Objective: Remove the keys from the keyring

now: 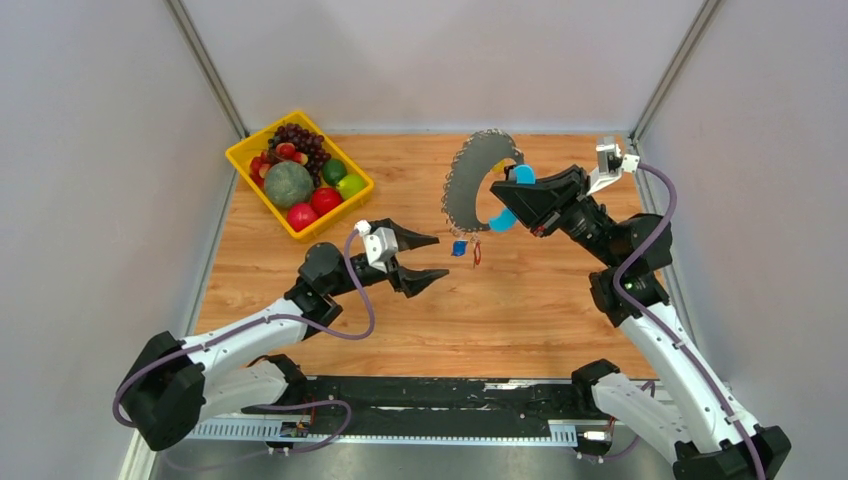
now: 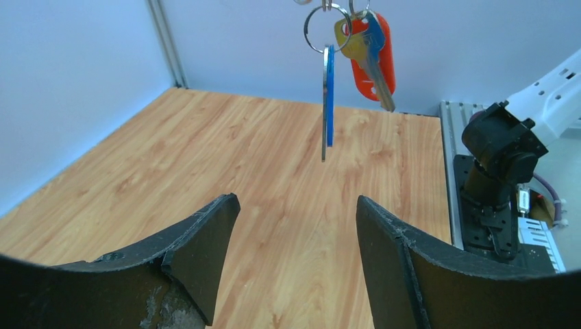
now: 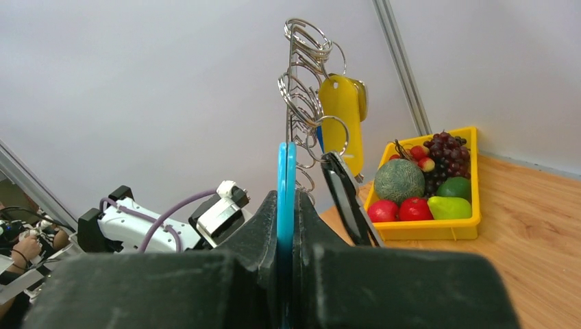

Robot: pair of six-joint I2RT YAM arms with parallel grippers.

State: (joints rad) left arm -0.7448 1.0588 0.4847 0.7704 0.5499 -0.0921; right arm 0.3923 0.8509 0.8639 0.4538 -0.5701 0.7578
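The keyring [image 1: 466, 185] hangs in the air at the back middle, a grey chain-like loop joined to a bright blue band [image 1: 500, 221]. My right gripper [image 1: 507, 196] is shut on the blue band, which is clamped edge-on between the fingers in the right wrist view [image 3: 286, 179]. Keys dangle below the ring: a blue tag [image 1: 459, 247] and a red one [image 1: 476, 252]. The left wrist view shows the blue key [image 2: 328, 103], a red tag [image 2: 378, 58] and a yellow key above. A yellow tag [image 3: 340, 116] and a black tag [image 3: 346, 199] hang by the rings. My left gripper [image 1: 435, 256] is open and empty, just left of and below the keys.
A yellow basket [image 1: 262, 195] of fruit stands at the back left; it also shows in the right wrist view [image 3: 438, 229]. Grey walls close in the table on three sides. The right arm's base [image 2: 497, 178] stands at the table's edge.
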